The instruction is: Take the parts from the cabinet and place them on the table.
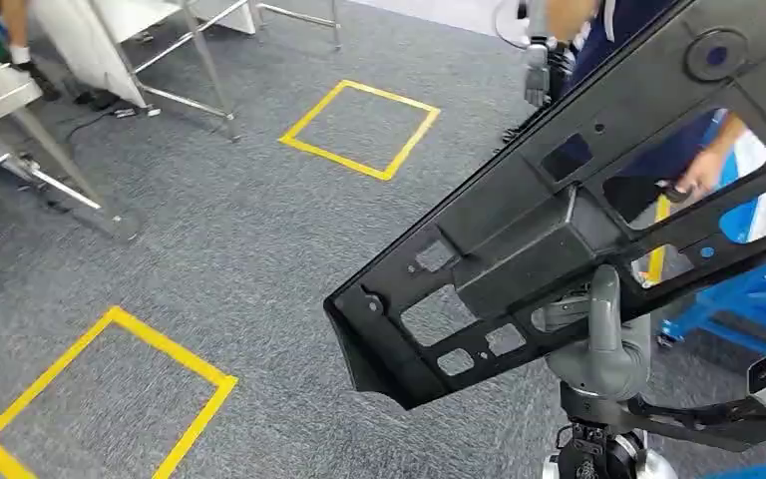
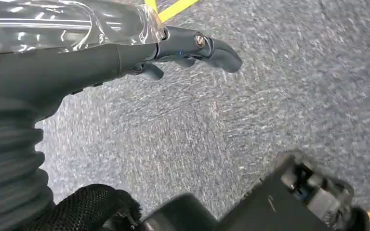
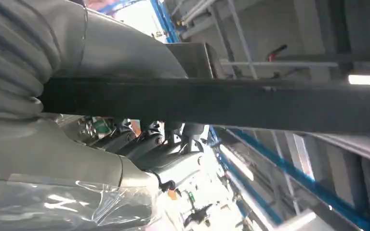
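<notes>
The right hand (image 1: 603,334) is gripping a large black panel part (image 1: 559,220), thumb over its face and fingers (image 3: 144,144) wrapping the far side of its edge, carrying it tilted in the air above the grey carpet (image 1: 249,239). The left hand (image 2: 183,48) is hanging over the carpet, fingers apart and holding nothing. Yellow tape squares (image 1: 359,128) are lying on the carpet; a person (image 1: 658,130) is standing behind the part.

1. Black plastic panel (image 1: 598,210): one, with several cut-out openings.
2. Yellow tape squares on the carpet: two, one near (image 1: 100,399) and one far (image 1: 360,128).
3. Robot hands: two, left hand (image 2: 173,53) and right hand (image 1: 603,339).
4. Persons (image 1: 658,130): two, one partly hidden behind the panel and one at the top left.
</notes>
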Controlling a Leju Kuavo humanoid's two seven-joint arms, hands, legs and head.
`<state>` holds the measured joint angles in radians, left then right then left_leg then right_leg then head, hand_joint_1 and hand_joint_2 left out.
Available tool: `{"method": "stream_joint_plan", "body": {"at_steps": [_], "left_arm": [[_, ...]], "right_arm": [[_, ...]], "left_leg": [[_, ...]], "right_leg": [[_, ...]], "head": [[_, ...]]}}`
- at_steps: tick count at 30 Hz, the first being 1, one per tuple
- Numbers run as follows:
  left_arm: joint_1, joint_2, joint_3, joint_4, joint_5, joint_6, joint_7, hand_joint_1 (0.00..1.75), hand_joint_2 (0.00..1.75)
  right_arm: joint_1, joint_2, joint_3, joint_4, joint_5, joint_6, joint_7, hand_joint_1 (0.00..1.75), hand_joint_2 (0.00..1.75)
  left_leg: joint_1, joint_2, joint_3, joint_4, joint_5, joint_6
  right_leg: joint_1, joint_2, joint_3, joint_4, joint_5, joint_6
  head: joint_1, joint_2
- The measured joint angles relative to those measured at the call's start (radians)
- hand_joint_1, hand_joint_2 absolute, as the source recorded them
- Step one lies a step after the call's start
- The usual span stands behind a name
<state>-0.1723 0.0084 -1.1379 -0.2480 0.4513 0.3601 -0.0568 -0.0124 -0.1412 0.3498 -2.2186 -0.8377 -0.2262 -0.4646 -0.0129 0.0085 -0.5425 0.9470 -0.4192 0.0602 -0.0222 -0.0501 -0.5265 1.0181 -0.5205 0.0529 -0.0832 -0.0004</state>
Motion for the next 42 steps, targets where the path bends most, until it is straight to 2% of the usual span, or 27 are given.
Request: {"method": "stream_joint_plan", "body": {"at_steps": [2, 4, 6, 7, 8, 9, 13, 14, 15, 16, 18, 19, 20, 22, 23, 24, 25, 29, 31, 32, 34, 35, 36, 38, 39, 40, 42], "left_arm": [[-0.001, 0.0, 0.0, 0.0, 0.0, -0.001, 0.0, 0.0, 1.75], [0.0, 0.0, 0.0, 0.0, 0.0, -0.002, 0.0, 0.0, 1.75], [0.0, 0.0, 0.0, 0.0, 0.0, -0.005, 0.0, 0.0, 1.75], [0.0, 0.0, 0.0, 0.0, -0.001, -0.007, 0.0, 0.0, 1.75], [0.0, 0.0, 0.0, -0.001, -0.002, -0.008, 0.0, 0.0, 1.75], [-0.002, 0.0, 0.0, -0.001, -0.002, -0.008, 0.0, 0.0, 1.75], [-0.002, 0.002, 0.0, -0.001, -0.002, -0.01, 0.0, 0.0, 1.75], [-0.002, 0.006, 0.001, -0.001, -0.002, -0.01, 0.001, 0.0, 1.75], [-0.001, 0.004, 0.0, -0.002, -0.003, -0.014, 0.002, 0.0, 1.75], [-0.001, 0.005, 0.0, -0.002, -0.002, -0.016, 0.002, 0.0, 1.75], [-0.011, 0.005, 0.001, -0.003, -0.002, -0.016, 0.001, 0.0, 1.75], [-0.013, 0.005, 0.001, -0.004, -0.002, -0.016, 0.001, 0.0, 1.75], [-0.014, 0.005, 0.002, -0.005, -0.003, -0.014, 0.001, 0.0, 1.75], [-0.008, 0.005, 0.002, -0.005, -0.006, -0.014, 0.002, 0.0, 1.75], [-0.002, 0.006, 0.001, -0.005, -0.009, -0.014, 0.003, 0.0, 1.75], [0.003, 0.007, 0.001, -0.005, -0.011, -0.014, 0.004, 0.0, 1.75], [0.005, 0.011, 0.001, -0.005, -0.014, -0.014, 0.005, 0.0, 1.75], [0.008, 0.015, 0.001, -0.005, -0.015, -0.005, -0.003, 0.0, 1.75], [0.01, 0.013, 0.001, -0.005, -0.015, 0.001, -0.005, 0.0, 1.75], [0.008, 0.013, 0.001, -0.005, -0.013, 0.001, -0.005, 0.0, 1.75], [0.008, 0.011, 0.001, -0.005, -0.011, 0.002, -0.009, 0.0, 1.75], [0.009, 0.011, 0.001, -0.005, -0.009, 0.002, -0.012, 0.0, 1.75], [0.008, 0.011, 0.001, -0.005, -0.006, 0.002, -0.017, 0.0, 1.75], [0.008, 0.011, 0.002, -0.005, 0.002, 0.002, -0.021, 0.0, 1.75], [0.007, 0.011, 0.002, -0.006, 0.002, 0.002, -0.021, 0.0, 1.75], [0.005, 0.011, 0.002, -0.006, 0.002, 0.002, -0.021, 0.0, 1.75], [0.005, 0.011, 0.003, -0.006, 0.002, 0.001, -0.021, 0.0, 1.75]], "right_arm": [[0.003, 0.0, -0.005, -0.004, 0.0, -0.001, 0.0, 1.75, 1.75], [0.008, -0.002, -0.007, -0.004, 0.0, -0.002, 0.0, 1.75, 1.75], [0.012, -0.002, -0.008, -0.004, 0.0, -0.003, 0.0, 1.75, 1.75], [0.013, -0.002, -0.009, -0.004, 0.0, -0.003, 0.0, 1.75, 1.75], [0.014, -0.002, -0.01, -0.004, 0.0, -0.004, -0.002, 1.75, 1.75], [0.015, -0.002, -0.011, -0.004, 0.0, -0.004, -0.003, 1.75, 1.75], [0.02, -0.003, -0.013, -0.009, 0.0, -0.005, -0.004, 1.75, 1.75], [0.02, -0.002, -0.013, -0.011, -0.001, -0.005, -0.005, 1.75, 1.75], [0.02, -0.002, -0.013, -0.012, -0.001, -0.005, -0.004, 1.75, 1.75], [0.022, -0.001, -0.013, -0.013, 0.0, -0.004, -0.006, 1.75, 1.75], [0.026, -0.002, -0.013, -0.013, -0.002, -0.004, -0.006, 1.75, 1.75], [0.027, -0.002, -0.013, -0.013, -0.002, -0.004, -0.006, 1.75, 1.75], [0.028, -0.002, -0.013, -0.013, -0.003, -0.004, -0.007, 1.75, 1.75], [0.028, -0.002, -0.013, -0.013, -0.004, -0.004, -0.008, 1.75, 1.75], [0.027, -0.002, -0.013, -0.013, -0.006, -0.004, -0.008, 1.75, 1.75], [0.028, -0.002, -0.013, -0.013, -0.006, -0.004, -0.008, 1.75, 1.75], [0.028, -0.002, -0.013, -0.013, -0.006, -0.004, -0.009, 1.75, 1.75], [0.025, -0.002, -0.013, -0.013, -0.01, -0.003, -0.01, 1.75, 1.75], [0.023, -0.002, -0.013, -0.015, -0.009, -0.001, -0.011, 1.75, 1.75], [0.022, -0.002, -0.013, -0.017, -0.008, 0.0, -0.016, 1.75, 1.75], [0.028, -0.002, -0.013, -0.017, -0.006, 0.0, -0.019, 1.75, 1.75], [0.028, -0.002, -0.013, -0.017, -0.003, 0.0, -0.019, 1.75, 1.75], [0.028, -0.002, -0.013, -0.017, -0.002, 0.0, -0.02, 1.75, 1.75], [0.028, -0.002, -0.013, -0.019, 0.0, 0.0, -0.022, 1.75, 1.75], [0.028, -0.002, -0.013, -0.019, 0.0, 0.0, -0.022, 1.75, 1.75], [0.028, -0.001, -0.013, -0.019, 0.0, 0.0, -0.022, 1.75, 1.75], [0.029, -0.001, -0.013, -0.023, 0.001, 0.001, -0.024, 1.75, 1.75]], "left_leg": [[0.001, -0.02, 0.004, 0.0, -0.003, 0.012], [0.001, -0.049, 0.008, 0.0, -0.005, 0.012], [0.004, -0.083, 0.016, 0.001, -0.009, 0.009], [0.007, -0.102, 0.022, 0.001, -0.013, 0.004], [0.01, -0.117, 0.027, 0.004, -0.018, -0.002], [0.007, -0.129, 0.023, 0.01, -0.025, -0.01], [0.015, -0.177, 0.008, 0.008, -0.026, -0.03], [0.017, -0.169, 0.01, 0.015, -0.033, -0.033], [0.008, -0.096, -0.002, 0.049, -0.051, -0.039], [0.01, -0.055, -0.035, 0.114, -0.082, -0.046], [0.013, -0.03, -0.115, 0.272, -0.142, -0.054], [0.013, -0.027, -0.145, 0.33, -0.152, -0.055], [0.013, -0.026, -0.144, 0.33, -0.139, -0.054], [0.011, -0.016, -0.082, 0.202, -0.06, -0.046], [0.007, 0.009, -0.038, 0.109, -0.012, -0.035], [-0.005, 0.065, -0.01, 0.04, 0.002, -0.02], [-0.02, 0.092, -0.008, 0.029, -0.006, -0.01], [-0.019, 0.038, -0.006, 0.005, -0.005, 0.004], [-0.003, 0.01, 0.014, -0.011, 0.001, 0.004], [-0.002, -0.002, 0.015, -0.01, -0.001, 0.006], [-0.002, -0.031, 0.016, -0.01, -0.003, 0.01], [-0.001, -0.046, 0.018, -0.009, -0.004, 0.01], [0.0, -0.064, 0.022, -0.009, -0.005, 0.008], [0.007, -0.098, 0.033, -0.005, -0.014, 0.0], [0.011, -0.112, 0.037, 0.0, -0.021, -0.007], [0.005, -0.124, 0.03, 0.009, -0.028, -0.016], [0.012, -0.144, 0.018, 0.012, -0.026, -0.022]], "right_leg": [[-0.002, 0.038, -0.091, 0.169, -0.071, 0.0], [0.0, 0.043, -0.17, 0.288, -0.092, 0.004], [-0.002, 0.045, -0.159, 0.221, -0.021, 0.006], [-0.005, 0.051, -0.122, 0.13, 0.035, 0.006], [-0.01, 0.083, -0.081, 0.035, 0.085, 0.009], [-0.019, 0.148, -0.061, -0.014, 0.088, 0.012], [-0.01, 0.109, -0.053, -0.027, 0.077, -0.012], [-0.017, 0.091, -0.048, -0.032, 0.077, -0.017], [-0.015, 0.08, -0.042, -0.033, 0.073, -0.023], [-0.014, 0.064, -0.038, -0.033, 0.069, -0.029], [-0.008, 0.031, -0.032, -0.033, 0.062, -0.033], [-0.006, 0.013, -0.029, -0.032, 0.058, -0.034], [-0.005, -0.002, -0.023, -0.033, 0.053, -0.034], [0.0, -0.026, -0.009, -0.033, 0.044, -0.033], [0.002, -0.036, -0.001, -0.033, 0.039, -0.033], [0.003, -0.045, 0.004, -0.036, 0.035, -0.031], [0.011, -0.056, 0.005, -0.035, 0.033, -0.027], [0.013, -0.111, 0.017, -0.045, 0.027, -0.012], [0.005, -0.008, 0.002, 0.01, -0.009, -0.002], [0.006, 0.018, -0.04, 0.086, -0.043, -0.001], [0.005, 0.037, -0.132, 0.241, -0.09, 0.001], [0.005, 0.039, -0.153, 0.262, -0.082, 0.002], [0.003, 0.04, -0.15, 0.234, -0.048, 0.003], [-0.003, 0.055, -0.088, 0.076, 0.059, 0.008], [-0.009, 0.087, -0.057, -0.002, 0.095, 0.012], [-0.012, 0.126, -0.043, -0.021, 0.077, 0.011], [-0.007, 0.114, -0.044, -0.026, 0.071, -0.004]], "head": [[0.004, 0.0], [0.004, 0.0], [0.004, 0.0], [0.003, 0.0], [0.003, 0.0], [0.004, 0.0], [0.005, 0.0], [0.005, 0.0], [0.0, 0.0], [-0.005, 0.0], [-0.005, 0.0], [-0.006, 0.0], [-0.005, 0.0], [-0.006, 0.0], [-0.006, 0.0], [-0.006, 0.0], [-0.005, 0.0], [-0.006, 0.0], [-0.006, 0.0], [-0.003, 0.0], [-0.005, 0.0], [-0.005, 0.0], [-0.005, 0.0], [-0.005, 0.0], [-0.005, 0.0], [-0.004, 0.0], [-0.004, 0.0]]}}
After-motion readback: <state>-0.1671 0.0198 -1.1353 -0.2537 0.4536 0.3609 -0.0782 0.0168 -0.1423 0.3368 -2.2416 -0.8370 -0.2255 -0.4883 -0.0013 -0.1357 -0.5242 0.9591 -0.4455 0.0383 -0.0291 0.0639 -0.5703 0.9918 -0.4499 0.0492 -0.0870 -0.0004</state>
